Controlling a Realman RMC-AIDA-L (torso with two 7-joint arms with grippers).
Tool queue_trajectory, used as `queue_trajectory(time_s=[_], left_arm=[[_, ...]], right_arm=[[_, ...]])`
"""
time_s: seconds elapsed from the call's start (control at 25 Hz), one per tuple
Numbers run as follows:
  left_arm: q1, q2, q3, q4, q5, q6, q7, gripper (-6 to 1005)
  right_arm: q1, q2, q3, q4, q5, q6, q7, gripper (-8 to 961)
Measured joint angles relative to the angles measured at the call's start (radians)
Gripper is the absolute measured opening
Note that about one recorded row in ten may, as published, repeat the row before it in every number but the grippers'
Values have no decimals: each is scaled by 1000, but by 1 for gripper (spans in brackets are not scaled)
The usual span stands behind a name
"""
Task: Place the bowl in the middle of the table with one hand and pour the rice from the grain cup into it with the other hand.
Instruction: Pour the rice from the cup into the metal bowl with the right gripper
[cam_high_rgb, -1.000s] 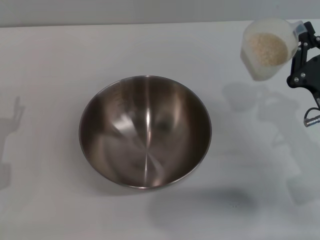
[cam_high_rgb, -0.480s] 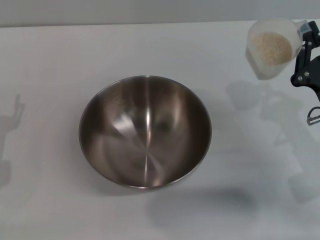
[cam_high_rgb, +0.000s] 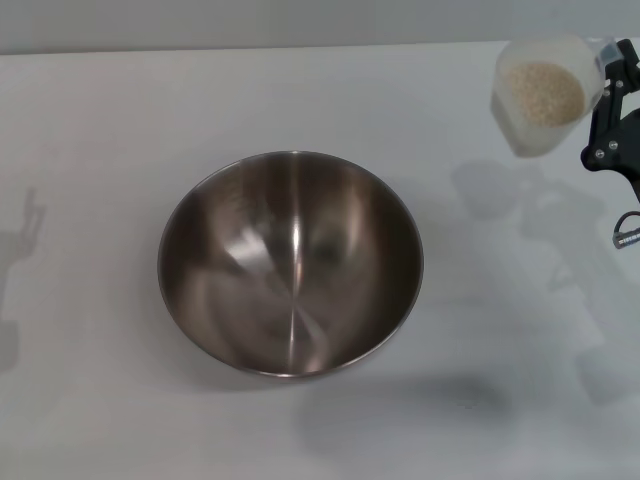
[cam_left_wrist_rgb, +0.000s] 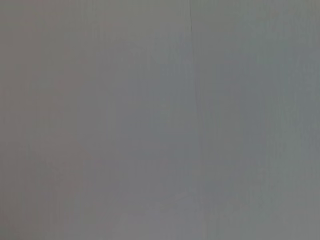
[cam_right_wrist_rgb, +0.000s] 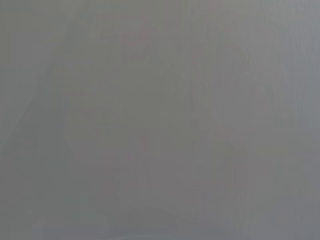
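**Bowl set centrally, cup of rice held aloft at the far right**

You have the bowl (cam_high_rgb: 290, 262) sitting upright on the table (cam_high_rgb: 100, 130), near the middle of the head view, its brushed steel inside bare of grain. Well apart from it, toward the far right corner, you see the grain cup (cam_high_rgb: 543, 95) lifted clear of the tabletop, its shadow falling on the white surface below and a little nearer to you. The cup leans only slightly, its mouth facing up and toward the camera, and the rice (cam_high_rgb: 542, 92) lies as a pale heap inside it, none spilled on the table.

Your right gripper (cam_high_rgb: 610, 80) is at the right edge of the head view, its black body just beside the cup and pinching the cup at its far right side; the contact itself is partly cut off by the edge of the view.

Your left gripper is out of sight; only a faint shadow shows at the table's left edge. Both wrist views give you nothing but a flat grey blur.
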Motion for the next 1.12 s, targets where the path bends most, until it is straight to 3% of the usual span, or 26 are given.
queue_trajectory(time_s=[1.12], left_arm=[[16,1,0,-2,-8,40,0,833]], right_arm=[[0,2,8,5,0,0,-2,10]])
